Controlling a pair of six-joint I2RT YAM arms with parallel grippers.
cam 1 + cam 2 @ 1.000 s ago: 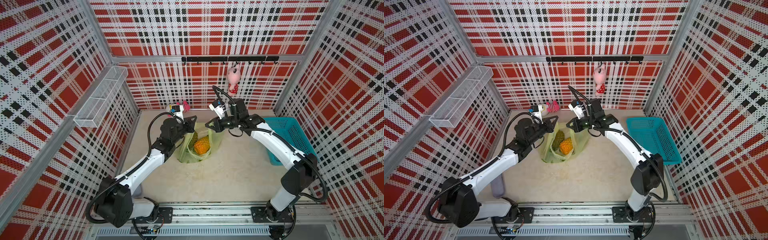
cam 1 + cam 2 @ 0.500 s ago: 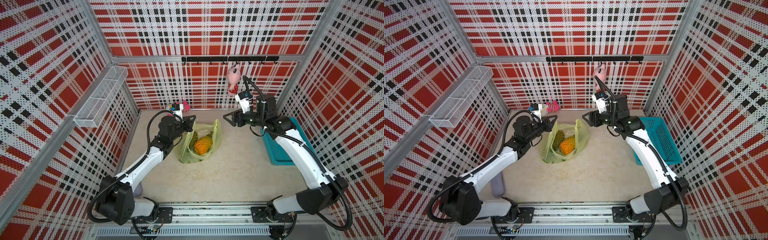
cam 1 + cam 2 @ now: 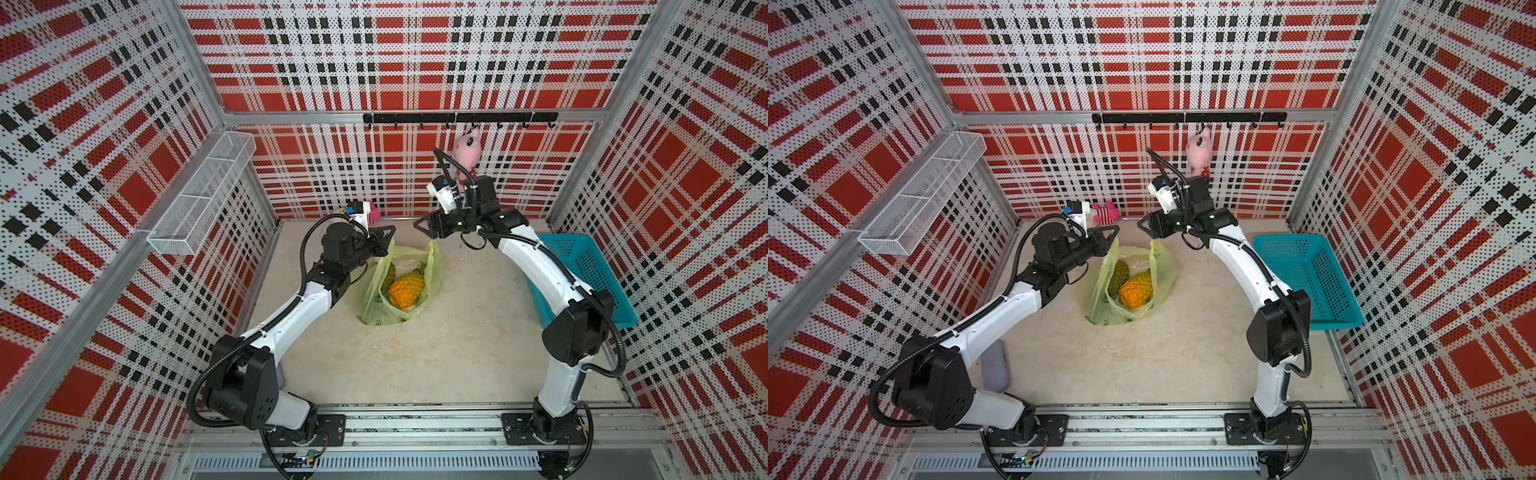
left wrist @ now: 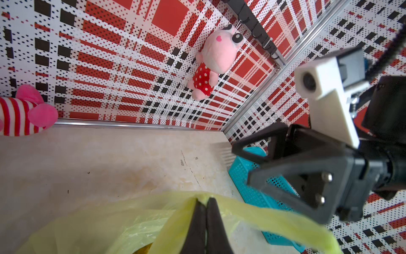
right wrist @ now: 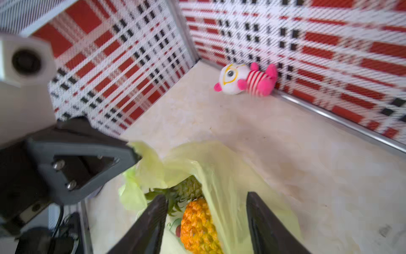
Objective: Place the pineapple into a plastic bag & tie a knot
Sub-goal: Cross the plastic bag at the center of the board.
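While left gripper [image 4: 203,203] pinches the plastic bag [image 3: 434,270], right gripper [image 3: 424,231] hangs open near it.

Red-plaid perf. walls [image 3: 395,54], beige floor [image 3: 415,353], blk hook rail [image 3: 415,117] at back.

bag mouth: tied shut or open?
Open, untied: the mouth of the plastic bag gapes, pineapple visible inside; left gripper pinches one handle strap.

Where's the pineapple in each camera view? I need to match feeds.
Top view: pineapple mid-frame, inside the plastic bag.
Top view: pineapple mid-frame too.
Left wrist: not clearly visible; plastic bag covers it.
Right wrist: pineapple bottom centre, between jaws of right tool.
Shared landmark: striped plush toy at back wall.
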